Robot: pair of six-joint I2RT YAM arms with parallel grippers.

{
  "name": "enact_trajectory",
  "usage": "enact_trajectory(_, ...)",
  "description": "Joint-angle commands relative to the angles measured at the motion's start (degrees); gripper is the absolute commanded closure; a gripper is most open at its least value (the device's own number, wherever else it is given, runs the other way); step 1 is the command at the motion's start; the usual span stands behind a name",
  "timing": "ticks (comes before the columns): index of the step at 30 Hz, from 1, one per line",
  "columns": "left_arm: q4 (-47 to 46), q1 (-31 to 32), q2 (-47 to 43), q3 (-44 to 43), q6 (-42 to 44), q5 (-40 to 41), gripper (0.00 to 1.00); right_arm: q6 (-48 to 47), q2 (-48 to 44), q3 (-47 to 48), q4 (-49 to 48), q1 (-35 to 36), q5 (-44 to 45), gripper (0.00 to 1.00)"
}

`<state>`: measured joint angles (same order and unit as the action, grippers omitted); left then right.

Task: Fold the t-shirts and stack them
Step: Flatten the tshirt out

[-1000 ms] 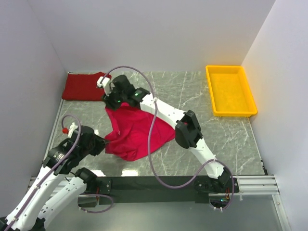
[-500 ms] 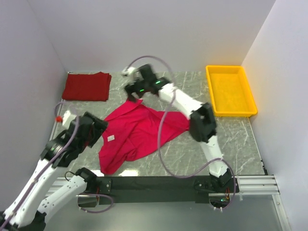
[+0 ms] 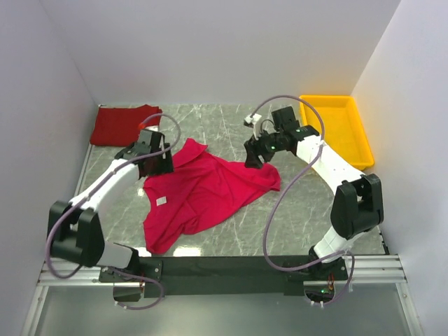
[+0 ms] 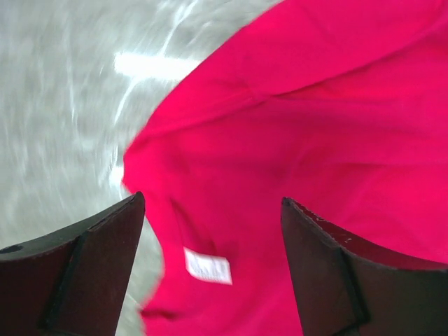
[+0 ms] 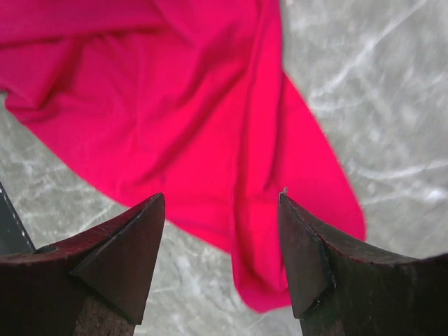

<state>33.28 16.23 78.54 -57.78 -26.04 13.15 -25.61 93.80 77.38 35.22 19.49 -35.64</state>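
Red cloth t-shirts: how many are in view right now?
2. The bright crimson t-shirt lies rumpled at centre; the darker red t-shirt sits folded in the far left corner. None appears hidden.

Two arms: left arm (image 3: 105, 185) and right arm (image 3: 329, 161), both white tube links with chunky black joint housings. Thin mauve cables (image 3: 266, 241) hung off each. Red cap (image 3: 143, 126) on left cable end, white plug (image 3: 249, 120) on right. Green lights (image 3: 269, 145) glowed near right wrist. Fingers (image 4: 91, 266) were dark, wedge-shaped, edges scuffed. Black base bar (image 3: 224, 266) sat on silver rail (image 3: 371, 264).
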Motion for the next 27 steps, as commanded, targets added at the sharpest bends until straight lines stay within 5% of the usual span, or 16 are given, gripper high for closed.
enact_trajectory(1, -8.03, -0.06, 2.49, -2.61, 19.34, -3.92, 0.16, 0.38, -3.09, -3.46, -1.3, -2.95, -1.71, 0.28)
enact_trajectory(6, -14.37, 0.03, 5.65, 0.56, 32.71, -2.79, 0.17, 1.0, -4.5, -5.4, -0.95, -4.19, -1.45, 0.29)
enact_trajectory(8, -15.25, 0.03, 7.41, 0.39, 36.65, -2.77, 0.24, 0.82, -4.68, -5.93, -0.51, -4.72, -1.71, 0.29)
enact_trajectory(13, -14.82, 0.03, 14.61, -2.16, 39.66, -3.92, 0.36, 0.82, -5.03, -7.16, -0.15, -5.51, -1.98, 0.3)
enact_trajectory(27, -17.81, 1.35, 22.09, -4.62, 43.53, -1.63, 0.46, 1.35, -3.63, -6.9, 1.16, -6.57, -2.95, 0.32)
